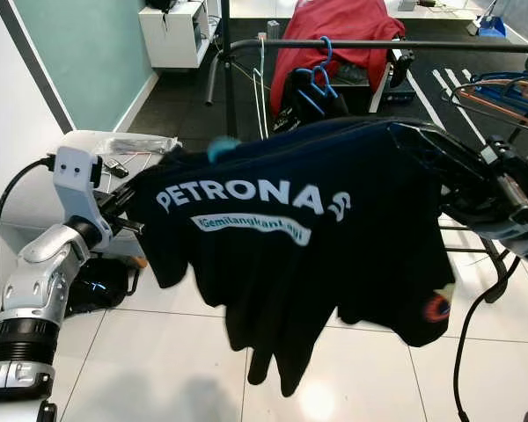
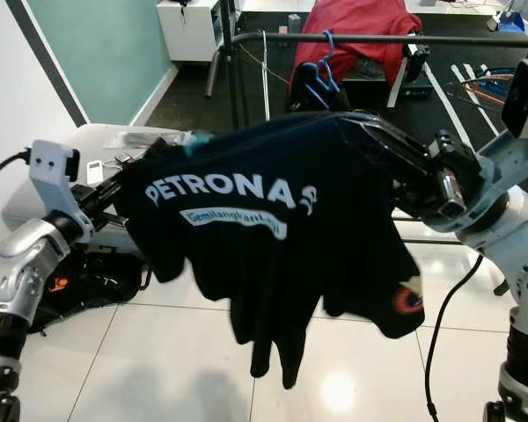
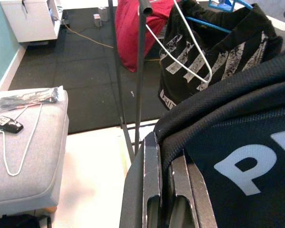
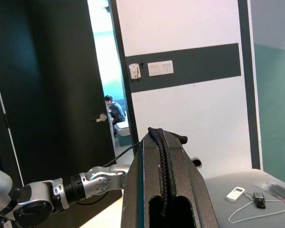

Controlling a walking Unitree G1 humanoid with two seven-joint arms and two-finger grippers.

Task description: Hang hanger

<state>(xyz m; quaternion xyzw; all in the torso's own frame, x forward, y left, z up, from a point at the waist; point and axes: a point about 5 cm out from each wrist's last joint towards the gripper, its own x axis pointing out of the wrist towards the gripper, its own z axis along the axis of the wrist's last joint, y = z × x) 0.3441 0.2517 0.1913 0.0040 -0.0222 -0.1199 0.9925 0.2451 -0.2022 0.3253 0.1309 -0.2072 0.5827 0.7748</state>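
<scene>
A black T-shirt [image 1: 290, 237] with white PETRONAS lettering is stretched between my two grippers in front of the clothes rail [image 1: 378, 44]. A teal hanger hook [image 1: 222, 148] pokes out at its collar. My left gripper [image 1: 130, 215] is shut on the shirt's left sleeve edge [image 3: 180, 137], its fingers [image 3: 152, 185] close together. My right gripper [image 2: 361, 127] reaches in at the shirt's right shoulder and is shut on a black fabric seam [image 4: 162, 161]. The rail stands behind and slightly above the shirt.
On the rail hang a blue hanger [image 1: 321, 75] with a black printed shirt [image 3: 218, 52] and a white wire hanger [image 3: 194, 61]; a red cloth is behind the rail. A grey bench [image 1: 88, 145] stands at the left, a black bag [image 1: 97, 286] below it. A person [image 4: 115, 110] sits beyond a doorway.
</scene>
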